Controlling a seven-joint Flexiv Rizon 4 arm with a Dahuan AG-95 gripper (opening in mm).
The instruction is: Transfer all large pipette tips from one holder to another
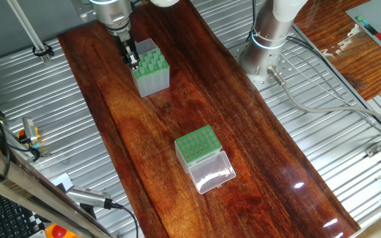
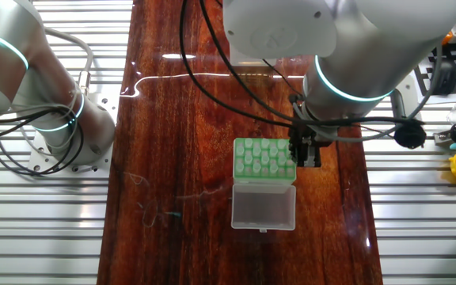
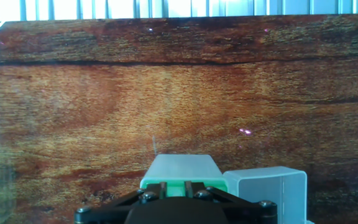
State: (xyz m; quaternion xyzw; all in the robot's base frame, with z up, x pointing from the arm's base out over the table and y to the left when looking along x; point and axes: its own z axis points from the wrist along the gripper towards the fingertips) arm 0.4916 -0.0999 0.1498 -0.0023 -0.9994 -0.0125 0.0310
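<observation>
The taller holder (image 1: 152, 71), grey-sided with a green hole-dotted top, stands at the far end of the wooden board. Pale round collars of large pipette tips (image 2: 253, 158) show in its top plate. My gripper (image 1: 132, 58) hangs at that holder's edge, level with the green plate (image 2: 264, 157). In the hand view the two fingers (image 3: 161, 186) stand a narrow gap apart, and only green plate (image 3: 179, 167) shows between them. The shorter box (image 1: 197, 145), with its clear lid (image 1: 211, 173) laid open, stands mid-board, apart from the gripper. The arm hides it in the other fixed view.
A second arm's base (image 1: 270, 39) stands on the slatted metal beside the board, with cables (image 1: 323, 99) trailing from it. A grey translucent panel (image 3: 266, 186) adjoins the green plate. A cabled tool (image 1: 88, 197) lies off the board's near left edge.
</observation>
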